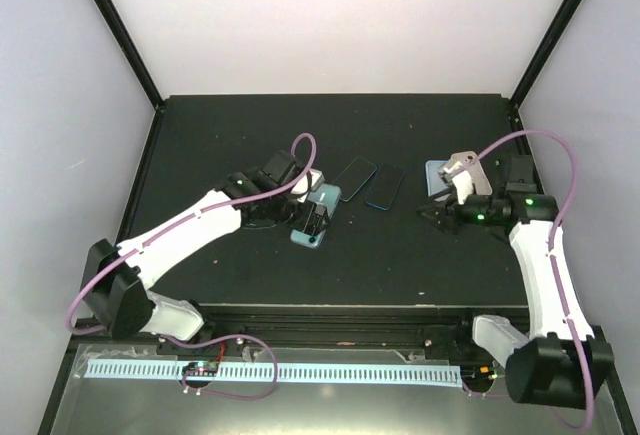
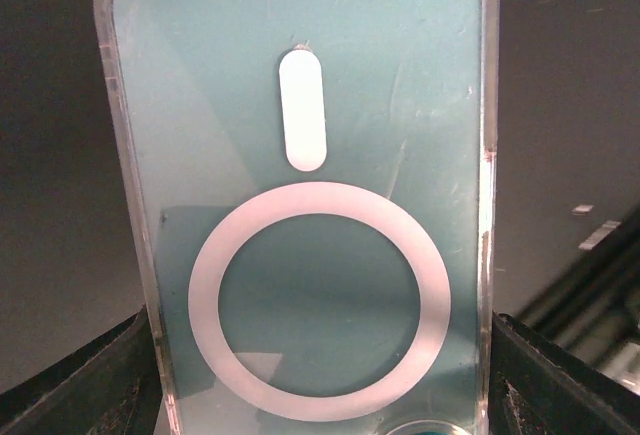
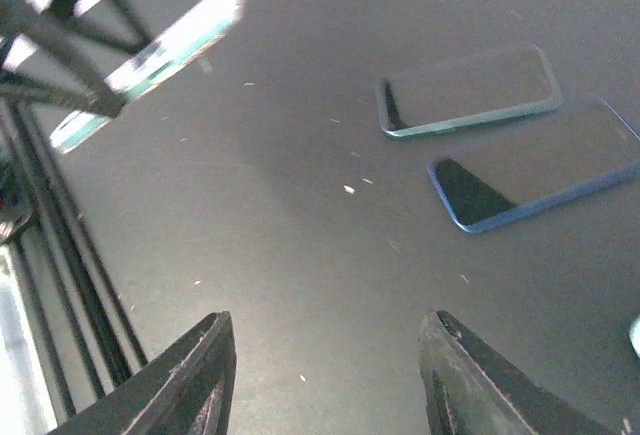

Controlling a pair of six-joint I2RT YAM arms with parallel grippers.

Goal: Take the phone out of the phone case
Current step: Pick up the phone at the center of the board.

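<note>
Top external, left arm (image 1: 190, 223) stretched forward, left hand (image 1: 313, 223) grasping phone case (image 1: 322, 200), right hand (image 1: 428, 214) released above table (image 1: 250, 125)

The phone case (image 2: 300, 285) is clear plastic, with a white ring and a white oblong bar on its back. The teal phone (image 2: 400, 65) sits inside it. The cased phone is held tilted, clamped along both long edges by the left gripper (image 1: 316, 221), its back towards the wrist camera

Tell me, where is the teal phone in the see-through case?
Top view, left of centre: the left gripper holds the teal phone in its clear case, beside a teal-edged black phone.
</note>
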